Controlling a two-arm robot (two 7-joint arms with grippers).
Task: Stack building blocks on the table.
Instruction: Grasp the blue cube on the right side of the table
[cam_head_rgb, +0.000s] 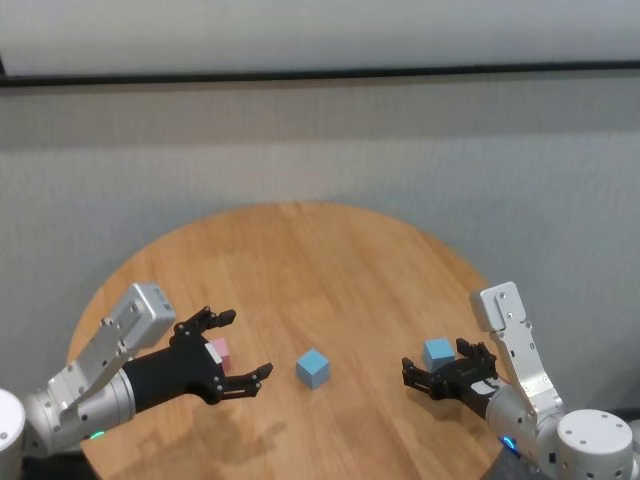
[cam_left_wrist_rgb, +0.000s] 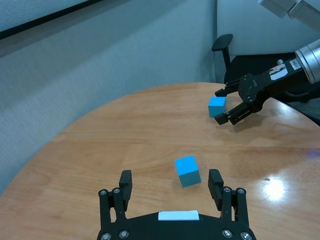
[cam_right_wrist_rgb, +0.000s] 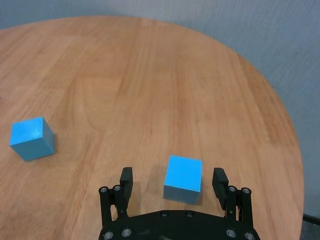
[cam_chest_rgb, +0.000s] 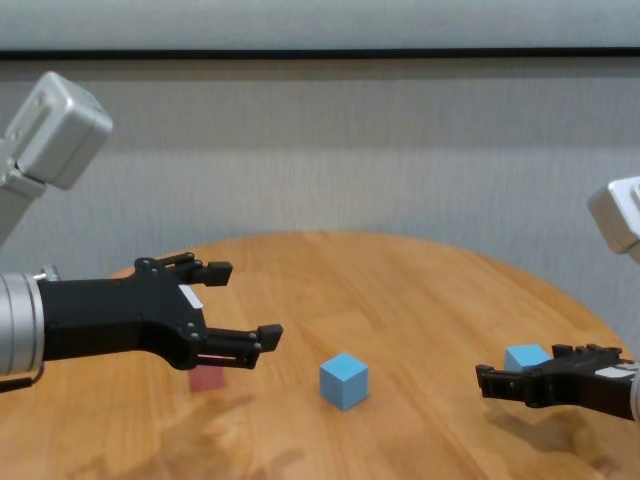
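Straddling blue block (cam_right_wrist_rgb: 183, 178) near table (cam_head_rgb: 330, 260) edge, right gripper (cam_head_rgb: 432, 377) wide open, empty; left gripper (cam_head_rgb: 240, 352) likewise, over pink block (cam_head_rgb: 218, 351).

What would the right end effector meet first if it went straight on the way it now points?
Probably the light blue matte cube lying between its open fingers. The right end effector already straddles that cube, so it would likely reach it before anything else on the wooden round table.
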